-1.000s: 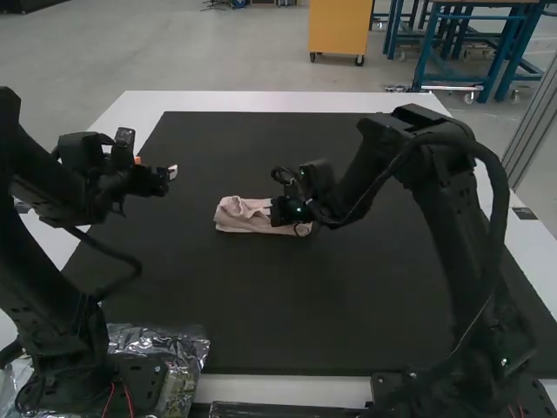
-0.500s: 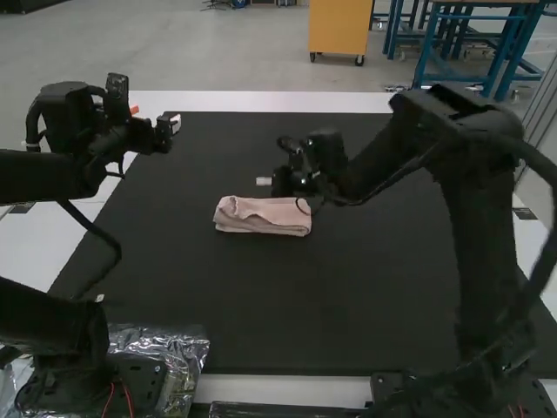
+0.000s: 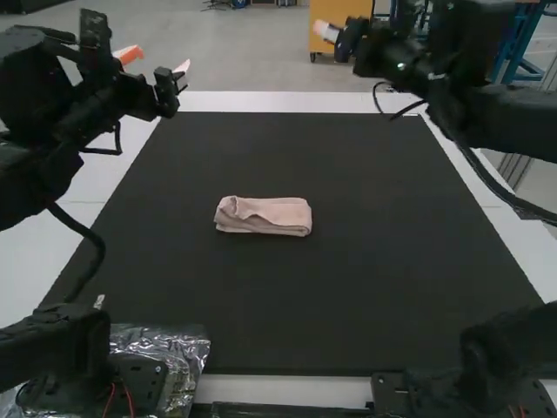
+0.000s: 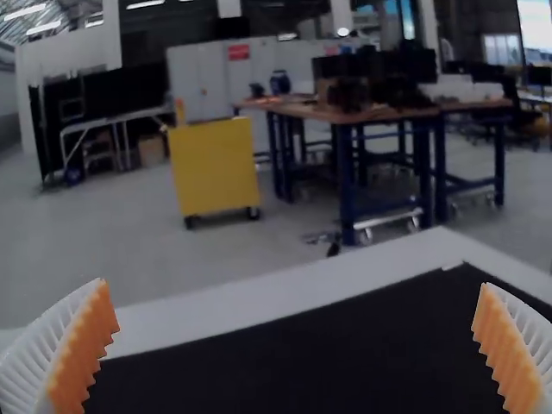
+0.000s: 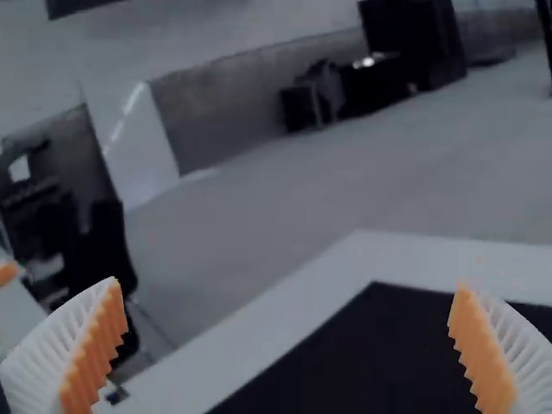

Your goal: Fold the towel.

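Observation:
The pink towel (image 3: 264, 216) lies as a narrow, folded bundle on the black mat, its long side running across the high view, with a loose flap at its left end. My left gripper (image 3: 158, 63) is raised at the upper left, well away from the towel; in the left wrist view the left gripper (image 4: 293, 345) stands open with nothing between its fingers. High at the upper right is my right gripper (image 3: 329, 31), also apart from the towel; the right wrist view has the right gripper (image 5: 289, 345) wide open and holding nothing.
The black mat (image 3: 287, 305) covers most of the white table (image 3: 261, 102). Crumpled clear plastic (image 3: 178, 348) lies beside the left arm's base at the near edge.
The right gripper has left the towel, rising and moving away to the upper right. The left arm has lifted too. The towel stays in place on the mat.

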You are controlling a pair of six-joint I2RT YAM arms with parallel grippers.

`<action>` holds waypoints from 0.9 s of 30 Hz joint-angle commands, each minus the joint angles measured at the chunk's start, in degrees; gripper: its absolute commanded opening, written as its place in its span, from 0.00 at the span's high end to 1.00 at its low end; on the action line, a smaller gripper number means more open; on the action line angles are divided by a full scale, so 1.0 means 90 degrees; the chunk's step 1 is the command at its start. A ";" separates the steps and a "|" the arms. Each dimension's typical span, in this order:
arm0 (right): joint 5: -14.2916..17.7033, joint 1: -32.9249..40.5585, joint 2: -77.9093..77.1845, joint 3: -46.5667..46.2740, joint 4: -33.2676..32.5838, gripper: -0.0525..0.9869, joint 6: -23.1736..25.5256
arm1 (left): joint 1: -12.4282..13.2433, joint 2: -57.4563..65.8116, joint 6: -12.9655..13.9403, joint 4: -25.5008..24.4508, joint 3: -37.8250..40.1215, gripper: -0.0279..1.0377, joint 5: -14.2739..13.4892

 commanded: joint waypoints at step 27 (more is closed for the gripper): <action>0.1977 -0.2102 -0.7284 -0.2073 -0.2830 0.08 -0.1402 | 0.0202 -0.4506 0.0513 -0.1395 -0.0462 0.06 -0.1188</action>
